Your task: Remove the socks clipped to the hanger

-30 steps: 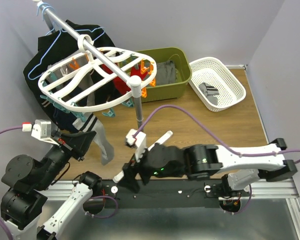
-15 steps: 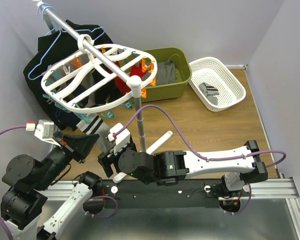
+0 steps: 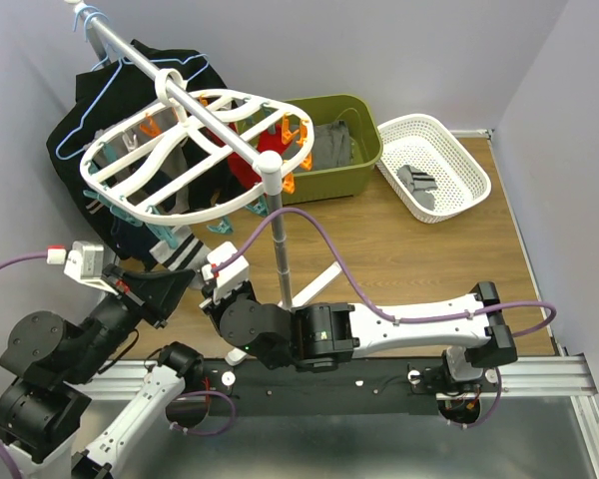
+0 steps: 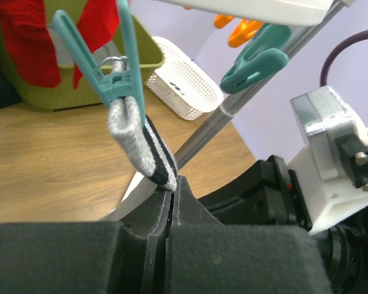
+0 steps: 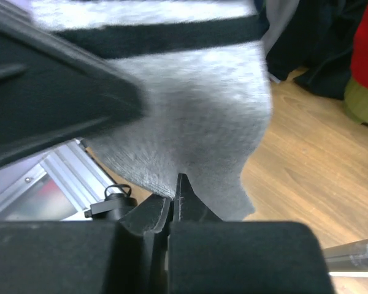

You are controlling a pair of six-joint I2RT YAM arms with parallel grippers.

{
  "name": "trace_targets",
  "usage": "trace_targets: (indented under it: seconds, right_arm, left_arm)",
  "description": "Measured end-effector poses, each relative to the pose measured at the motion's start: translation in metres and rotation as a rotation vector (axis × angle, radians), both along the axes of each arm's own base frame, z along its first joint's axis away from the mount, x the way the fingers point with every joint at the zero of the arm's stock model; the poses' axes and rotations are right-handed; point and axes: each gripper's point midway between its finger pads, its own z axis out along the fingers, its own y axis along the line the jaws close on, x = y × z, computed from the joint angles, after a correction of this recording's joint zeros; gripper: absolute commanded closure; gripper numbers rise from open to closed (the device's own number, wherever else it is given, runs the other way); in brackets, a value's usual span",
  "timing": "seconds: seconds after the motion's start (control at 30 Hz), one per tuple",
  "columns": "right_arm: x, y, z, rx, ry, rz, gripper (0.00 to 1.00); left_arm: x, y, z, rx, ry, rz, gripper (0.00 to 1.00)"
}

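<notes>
The white oval hanger (image 3: 195,155) hangs on the rail, ringed with orange and teal pegs. A grey sock with black stripes (image 4: 138,144) hangs from a teal peg (image 4: 119,67). My left gripper (image 4: 172,187) is shut, pinching that sock's edge just below the stripes. My right gripper (image 5: 176,184) is shut on the lower edge of the grey sock (image 5: 196,116), right beside the left one. In the top view both grippers meet under the hanger's near rim, the left (image 3: 180,282) and the right (image 3: 212,279). Red socks (image 3: 242,170) and dark ones hang further back.
The stand's metal pole (image 3: 280,239) rises just right of both grippers. A large black garment (image 3: 75,130) on a light-blue wire hanger hangs at the back left. An olive bin (image 3: 364,150) and a white lattice basket (image 3: 434,165) stand behind on the wooden floor.
My right arm swung left from the table's middle to the grey striped sock and its jaws closed on the sock's edge. The hanger rocked slightly. The left gripper stayed at the sock.
</notes>
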Motion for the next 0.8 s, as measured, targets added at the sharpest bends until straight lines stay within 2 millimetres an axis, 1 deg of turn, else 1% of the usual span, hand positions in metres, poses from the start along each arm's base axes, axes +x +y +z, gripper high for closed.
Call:
trace_targets:
  seconds: [0.03,0.07,0.1,0.13,0.17,0.2,0.27,0.33,0.4,0.5,0.53,0.57,0.6,0.67,0.73,0.8]
  right_arm:
    - [0.000,0.000,0.001,0.002,-0.001,-0.002,0.99]
    - [0.001,0.000,0.001,0.005,-0.002,-0.004,0.99]
    - [0.001,0.001,0.003,0.013,-0.002,-0.006,0.99]
    - [0.001,0.000,0.003,0.013,-0.002,-0.007,0.99]
    - [0.001,0.000,0.002,0.012,-0.002,-0.008,0.99]
    - [0.001,0.000,0.000,0.009,-0.002,-0.008,0.99]
    - [0.001,-0.001,-0.005,-0.003,-0.003,-0.008,0.99]
    - [0.001,-0.002,-0.011,-0.017,-0.003,-0.008,0.99]
    - [0.001,-0.003,-0.017,-0.031,-0.004,-0.007,0.99]
    - [0.001,-0.003,-0.018,-0.033,-0.004,-0.006,0.99]
    - [0.001,-0.003,-0.017,-0.032,-0.003,-0.003,0.99]
    - [0.000,-0.003,-0.017,-0.031,-0.002,-0.002,0.99]
    - [0.000,-0.003,-0.016,-0.029,-0.001,0.001,0.99]
    - [0.000,-0.003,-0.015,-0.025,0.000,0.004,0.99]
    - [-0.001,-0.004,-0.014,-0.023,0.001,0.008,0.99]
    - [-0.001,-0.005,-0.012,-0.017,0.003,0.012,0.99]
  left_arm:
    - [-0.001,0.003,0.000,0.002,0.003,0.013,0.74]
    - [-0.002,0.005,0.001,0.000,0.007,0.021,0.69]
    - [-0.002,0.011,0.004,0.001,0.003,0.054,0.64]
    - [-0.003,0.018,0.010,-0.007,-0.006,0.088,0.49]
    - [-0.005,0.024,0.016,-0.018,-0.015,0.113,0.43]
    - [-0.006,0.029,0.023,-0.027,-0.032,0.139,0.38]
    - [-0.009,0.044,0.042,-0.060,-0.076,0.207,0.34]
    - [-0.010,0.054,0.054,-0.096,-0.101,0.252,0.34]
    - [-0.008,0.059,0.062,-0.113,-0.106,0.277,0.34]
    - [0.008,0.055,0.065,-0.110,-0.064,0.302,0.35]
    - [0.018,0.051,0.062,-0.094,-0.037,0.306,0.40]
    - [0.024,0.048,0.059,-0.085,-0.020,0.308,0.41]
    - [0.033,0.043,0.051,-0.069,0.009,0.310,0.41]
    - [0.044,0.037,0.038,-0.048,0.050,0.311,0.42]
    - [0.047,0.036,0.030,-0.042,0.064,0.312,0.44]
    - [0.046,0.036,0.030,-0.047,0.061,0.311,0.47]
